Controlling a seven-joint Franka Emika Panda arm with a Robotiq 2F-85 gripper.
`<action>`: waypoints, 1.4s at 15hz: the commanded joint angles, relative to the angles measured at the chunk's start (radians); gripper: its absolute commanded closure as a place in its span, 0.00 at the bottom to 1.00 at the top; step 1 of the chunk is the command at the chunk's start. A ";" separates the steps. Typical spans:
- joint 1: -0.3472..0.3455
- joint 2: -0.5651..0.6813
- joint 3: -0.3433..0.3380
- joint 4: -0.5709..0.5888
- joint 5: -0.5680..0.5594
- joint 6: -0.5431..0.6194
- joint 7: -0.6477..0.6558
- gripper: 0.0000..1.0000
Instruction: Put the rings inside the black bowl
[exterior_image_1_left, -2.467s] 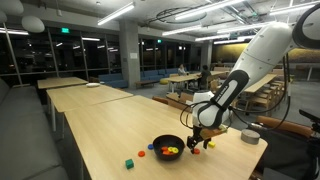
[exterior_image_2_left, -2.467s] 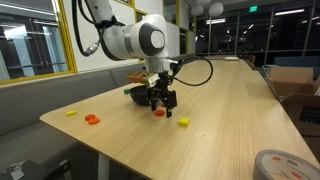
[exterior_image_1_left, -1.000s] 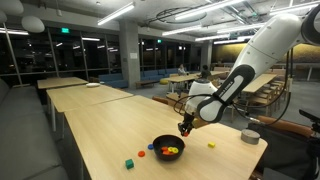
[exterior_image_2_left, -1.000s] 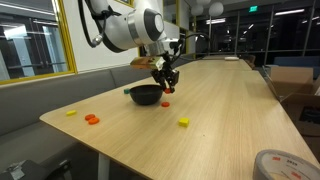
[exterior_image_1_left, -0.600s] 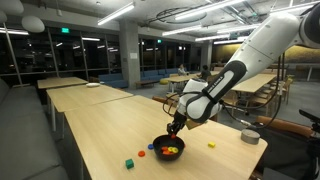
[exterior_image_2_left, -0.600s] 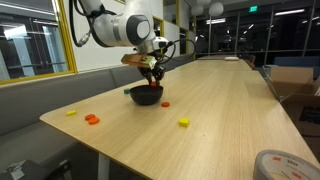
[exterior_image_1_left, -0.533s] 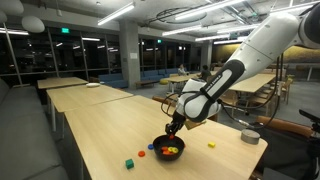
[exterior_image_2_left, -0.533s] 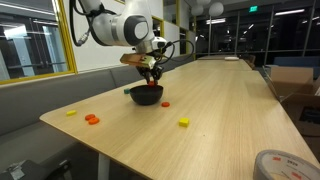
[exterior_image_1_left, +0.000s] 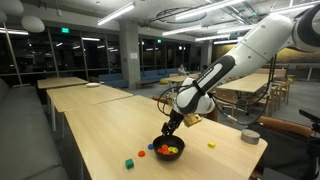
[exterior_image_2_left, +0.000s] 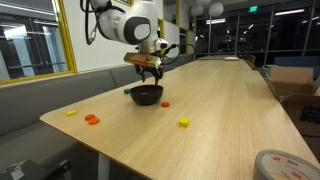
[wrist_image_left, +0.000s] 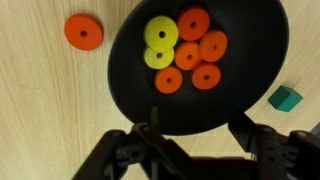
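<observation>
Wrist view: black bowl holds seven rings, orange-red and yellow. One orange ring lies just beside it on the wood table, green cube on the opposite side. Gripper hovers above the bowl, jaws spread, empty. Arm bends down over the bowl in both exterior views. Long tables, ceiling strip lights, dark windows.

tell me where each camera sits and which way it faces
An exterior view: off the table end, looking along it at the black bowl; arm shows.
An exterior view: by a table corner, facing the black bowl; arm and gripper show.
Wrist view: straight down into the black bowl; gripper fingers show.
All share the black bowl.
</observation>
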 joint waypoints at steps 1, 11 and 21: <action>0.035 -0.015 -0.094 0.004 -0.087 -0.031 0.064 0.00; 0.221 -0.035 -0.449 -0.007 -0.671 -0.344 0.652 0.00; 0.190 0.024 -0.335 0.081 -0.593 -0.479 0.579 0.00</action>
